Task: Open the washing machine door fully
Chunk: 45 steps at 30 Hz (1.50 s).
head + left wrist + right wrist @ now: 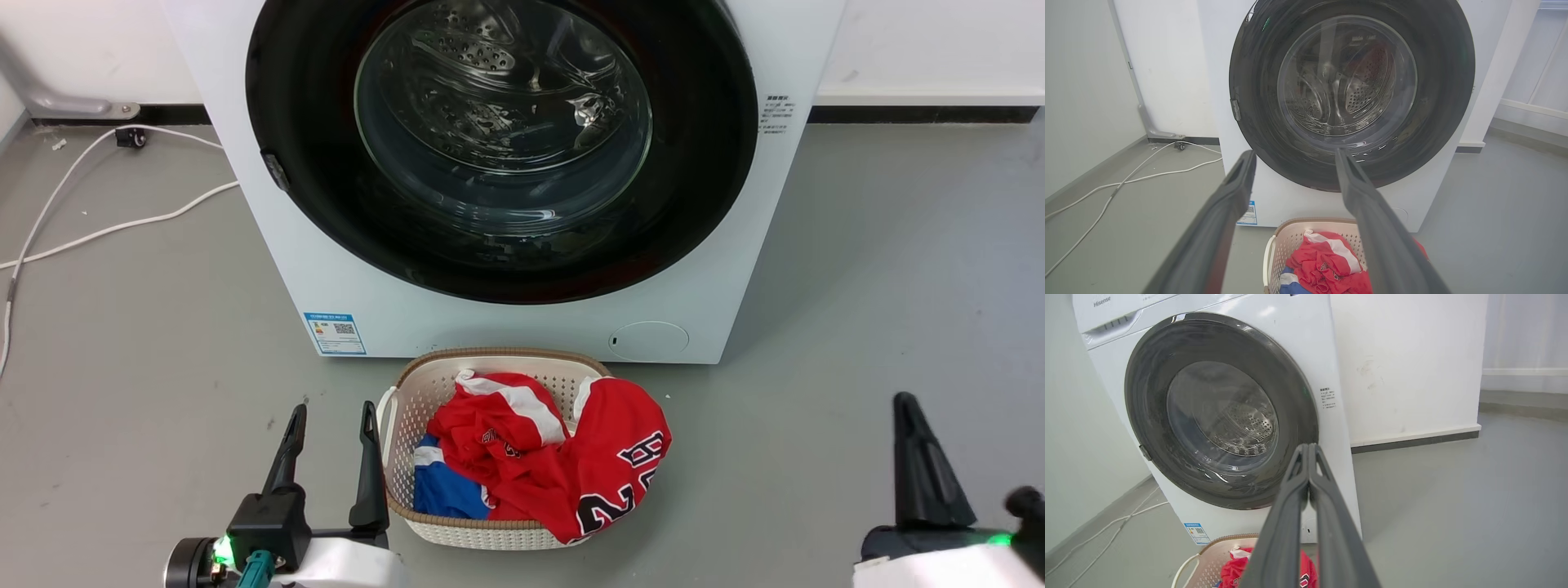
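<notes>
While the washing machine door (502,147) sits closed on the front of the washing machine (506,331), the left hand (333,408) hovers short of the machine, fingers spread apart. The right hand (1308,447), also short of it, has its fingers pressed together, empty. A laundry basket (406,408) of red clothes (571,457) stands just before the machine.

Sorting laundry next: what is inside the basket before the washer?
A red jersey with white trim and black lettering lies on top, spilling over the basket rim; a blue garment shows beneath. Anything deeper is covered.
</notes>
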Available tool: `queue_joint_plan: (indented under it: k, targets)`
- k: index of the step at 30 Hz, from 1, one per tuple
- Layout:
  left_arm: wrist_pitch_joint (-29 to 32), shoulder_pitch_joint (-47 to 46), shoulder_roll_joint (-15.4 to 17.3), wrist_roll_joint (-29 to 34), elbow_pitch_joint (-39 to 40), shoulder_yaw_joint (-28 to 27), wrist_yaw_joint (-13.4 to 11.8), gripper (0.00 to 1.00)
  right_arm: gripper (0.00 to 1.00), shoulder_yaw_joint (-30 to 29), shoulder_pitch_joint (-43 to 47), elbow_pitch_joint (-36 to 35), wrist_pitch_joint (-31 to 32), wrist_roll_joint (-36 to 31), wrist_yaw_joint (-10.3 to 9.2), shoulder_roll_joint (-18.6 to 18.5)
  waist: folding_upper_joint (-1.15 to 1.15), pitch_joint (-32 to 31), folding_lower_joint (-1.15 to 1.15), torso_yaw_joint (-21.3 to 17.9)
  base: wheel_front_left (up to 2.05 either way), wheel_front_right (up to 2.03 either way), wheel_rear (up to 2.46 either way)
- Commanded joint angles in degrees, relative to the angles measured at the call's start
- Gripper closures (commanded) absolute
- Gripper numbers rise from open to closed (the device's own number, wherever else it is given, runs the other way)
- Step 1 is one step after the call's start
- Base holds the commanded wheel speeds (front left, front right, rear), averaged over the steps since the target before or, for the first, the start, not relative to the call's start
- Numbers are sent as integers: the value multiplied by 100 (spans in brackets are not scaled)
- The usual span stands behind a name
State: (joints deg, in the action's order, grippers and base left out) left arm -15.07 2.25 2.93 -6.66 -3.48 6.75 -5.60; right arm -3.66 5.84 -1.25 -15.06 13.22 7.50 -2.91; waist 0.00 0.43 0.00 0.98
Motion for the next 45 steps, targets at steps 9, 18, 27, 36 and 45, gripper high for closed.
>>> queue_joint_plan:
  k: [9, 18, 27, 36, 45]
  targets:
    - [-16, 43, -7, -26, -33, -19, 14, 0, 100, 17, -167, 434, -15, 3423, -1, 4, 0, -39, 0, 0, 0, 0, 0]
    - [-16, 74, -6, -38, -36, -25, 34, 0, 100, 391, -226, 537, -15, 6901, -1, -1, 0, -74, 0, 15, 0, 0, 0]
    - [-16, 65, -7, -10, -24, -49, 33, 0, 100, 318, -51, 96, 695, 8086, -1, -22, 0, -72, 0, 26, 0, 0, 0]
    - [-16, 53, -7, 16, -13, -45, 47, 0, 100, 377, 4, -22, 999, 7900, -1, -8, 0, -54, 0, 76, 0, 0, 0]
    - [-16, 64, -7, 18, -2, -44, 40, 0, 100, 368, -41, -47, 1008, 7861, -1, 2, 0, -34, 0, 80, 0, 0, 0]
